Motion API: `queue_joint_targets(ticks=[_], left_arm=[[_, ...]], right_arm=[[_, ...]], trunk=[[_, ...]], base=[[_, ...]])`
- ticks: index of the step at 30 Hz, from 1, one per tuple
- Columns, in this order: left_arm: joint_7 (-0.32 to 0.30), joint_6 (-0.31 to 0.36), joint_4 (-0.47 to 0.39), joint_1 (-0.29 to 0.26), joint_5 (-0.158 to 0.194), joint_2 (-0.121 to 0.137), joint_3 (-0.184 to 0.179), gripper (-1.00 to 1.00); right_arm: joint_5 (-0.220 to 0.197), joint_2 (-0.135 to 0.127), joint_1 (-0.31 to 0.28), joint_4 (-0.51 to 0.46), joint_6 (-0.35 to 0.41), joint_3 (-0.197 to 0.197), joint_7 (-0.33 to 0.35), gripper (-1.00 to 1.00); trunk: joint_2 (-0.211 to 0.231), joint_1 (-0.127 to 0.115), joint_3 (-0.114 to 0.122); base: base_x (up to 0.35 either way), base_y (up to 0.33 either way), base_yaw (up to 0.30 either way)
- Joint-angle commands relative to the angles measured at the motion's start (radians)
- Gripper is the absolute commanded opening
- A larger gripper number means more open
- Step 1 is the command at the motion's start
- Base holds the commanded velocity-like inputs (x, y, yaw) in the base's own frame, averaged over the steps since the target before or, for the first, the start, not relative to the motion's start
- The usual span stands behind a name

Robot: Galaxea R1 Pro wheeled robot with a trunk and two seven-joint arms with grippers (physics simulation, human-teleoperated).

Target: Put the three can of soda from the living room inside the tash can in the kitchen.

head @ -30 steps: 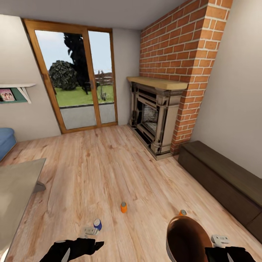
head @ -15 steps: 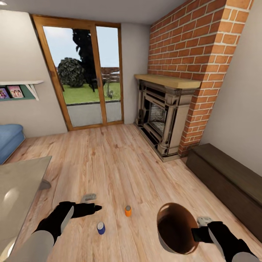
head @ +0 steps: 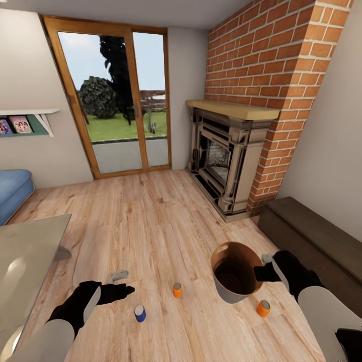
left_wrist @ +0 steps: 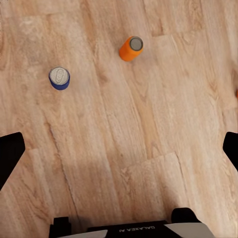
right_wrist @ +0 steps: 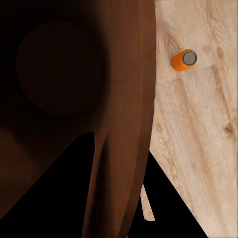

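Three soda cans on the wood floor, all upright: blue can low and left of centre in the head view, orange can at lower centre, second orange can at lower right, just beside the bin's lower right side. The two orange cans are well apart, with the bin between them; the blue one sits near the middle orange one.

One bin, grey outside and copper-brown inside, tilted so its open mouth faces up toward the camera. The right gripper is clamped on its rim at the right side. The right wrist view looks down into the brown interior, with an orange can on bare floor past the rim.

The left gripper hangs at lower left with fingers spread apart, gripping nothing. In the left wrist view both black fingertips sit at the frame edges, with the blue can and an orange can on open floor ahead.

Edges: glass table corner at left, blue sofa behind it, dark low cabinet along the right wall, fireplace and brick column at upper right, glass patio door at the back. Wide bare floor through the centre.
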Motion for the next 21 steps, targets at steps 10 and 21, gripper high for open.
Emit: queue_joint_targets(ticks=[10, 21], left_arm=[[-0.005, -0.003, -0.003, 0.001, 0.008, -0.001, -0.001, 1.0], [-0.006, -0.044, 0.006, -0.004, 0.015, -0.004, -0.007, 1.0]], right_arm=[[-0.012, 0.003, -0.004, -0.001, 0.004, 0.003, 0.005, -1.0], [0.025, 0.028, -0.009, -0.006, -0.002, 0.026, 0.009, -1.0]], trunk=[[0.0, 0.0, 0.0], [0.0, 0.0, 0.0]], base=[[0.022, 0.0, 0.0], [0.194, 0.0, 0.0]])
